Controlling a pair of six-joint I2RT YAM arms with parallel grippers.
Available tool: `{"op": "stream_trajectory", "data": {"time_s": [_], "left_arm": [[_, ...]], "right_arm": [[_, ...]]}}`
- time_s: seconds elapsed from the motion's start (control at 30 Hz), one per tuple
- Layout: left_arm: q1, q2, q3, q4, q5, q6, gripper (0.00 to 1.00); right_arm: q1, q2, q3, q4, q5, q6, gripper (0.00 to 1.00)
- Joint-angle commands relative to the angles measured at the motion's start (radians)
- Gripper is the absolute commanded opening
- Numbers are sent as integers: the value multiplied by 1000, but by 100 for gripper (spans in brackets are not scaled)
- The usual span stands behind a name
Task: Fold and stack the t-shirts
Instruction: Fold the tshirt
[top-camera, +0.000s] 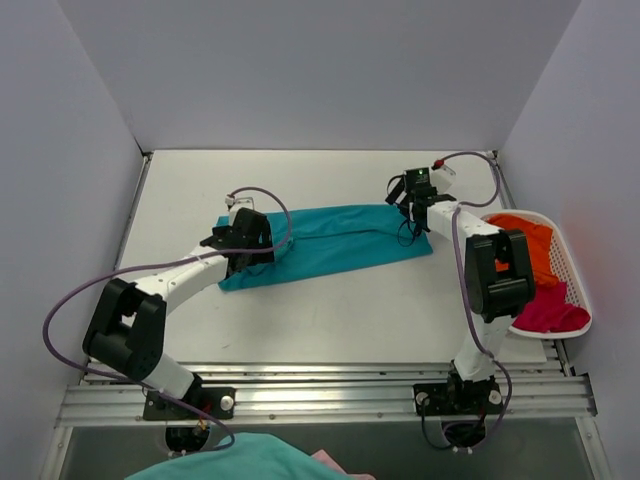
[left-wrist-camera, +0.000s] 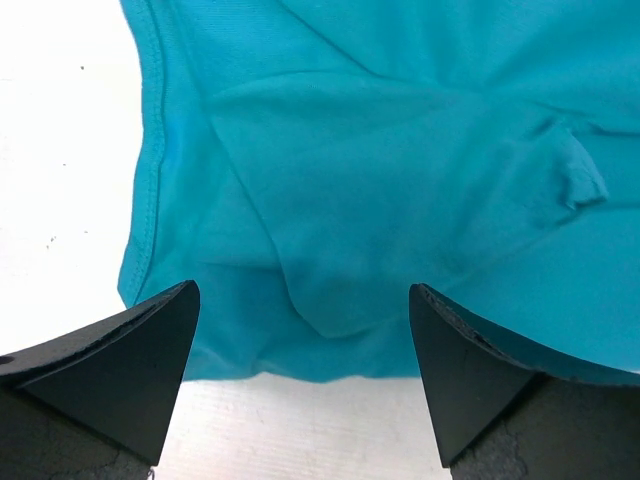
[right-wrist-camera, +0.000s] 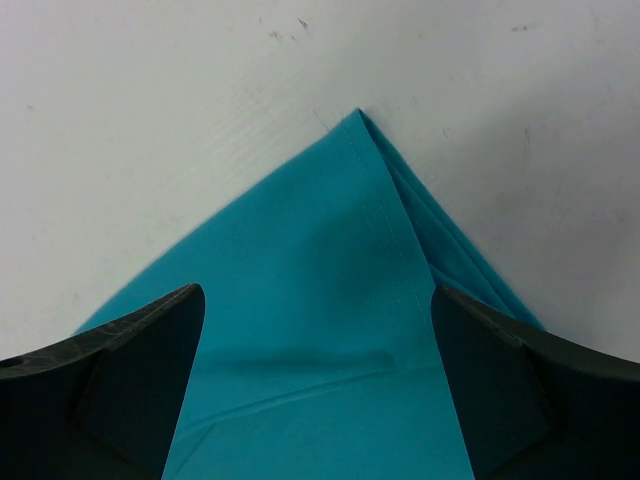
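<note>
The teal t-shirt lies folded into a long strip across the middle of the table. My left gripper is open over its left end; the left wrist view shows wrinkled teal cloth and its near edge between the spread fingers. My right gripper is open over the strip's right end; the right wrist view shows a teal corner pointing away between the fingers. The orange t-shirt and the magenta-red t-shirt lie in the basket at the right.
A white plastic lattice basket stands at the table's right edge. Grey walls close in the table at the back and sides. A metal rail runs along the near edge. More teal cloth shows below the rail.
</note>
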Motion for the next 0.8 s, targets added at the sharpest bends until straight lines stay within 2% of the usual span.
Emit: {"op": "stream_trajectory", "data": {"time_s": [0.0,0.13,0.43,0.53,0.57,0.63,0.67,0.77], "left_arm": [[61,-8,-26,126,92,-30,95],[97,19,-18,157,112,-31,96],[128,88,22,189,149,-28,98],[132,104,28,200,155,-28,100],[134,107,26,203,155,-28,100],[137,110,25,209,153,-28,100],[140,111,26,210,155,-25,100],[147,112,25,209,152,-23,100]], "right_arm": [[22,-29,-33,-18,71,34,91],[31,-29,-89,-3,111,47,89],[30,-34,-103,-15,153,47,81],[27,-20,-106,-3,150,47,70],[27,-10,-103,2,148,45,60],[25,4,-96,3,139,44,50],[25,10,-94,14,131,41,37],[25,37,-85,17,119,36,33]]}}
